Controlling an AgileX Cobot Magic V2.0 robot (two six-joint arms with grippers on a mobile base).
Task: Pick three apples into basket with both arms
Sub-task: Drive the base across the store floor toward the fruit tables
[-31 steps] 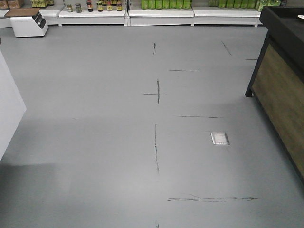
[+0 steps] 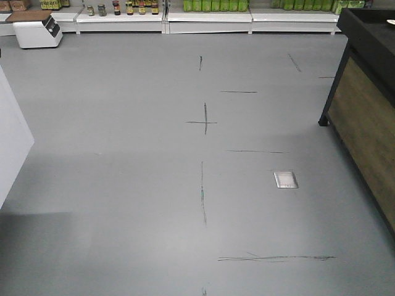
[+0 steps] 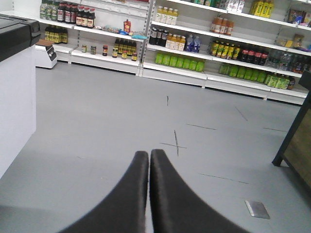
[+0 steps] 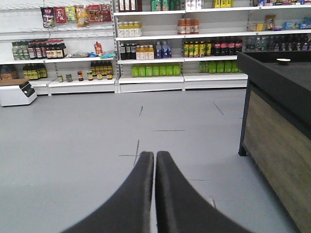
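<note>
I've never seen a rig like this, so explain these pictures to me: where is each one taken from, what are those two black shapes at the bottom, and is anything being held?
This is a two-armed robot on wheels in a shop. One picture looks forward from its body at the grey floor, marked with a dark cross. The other two come from cameras on its wrists. The black shapes are gripper fingers: the left gripper and the right gripper, both shut, fingers pressed together, holding nothing. Beyond stand shelves of bottles and a dark counter. No apples or basket show in any view.
</note>
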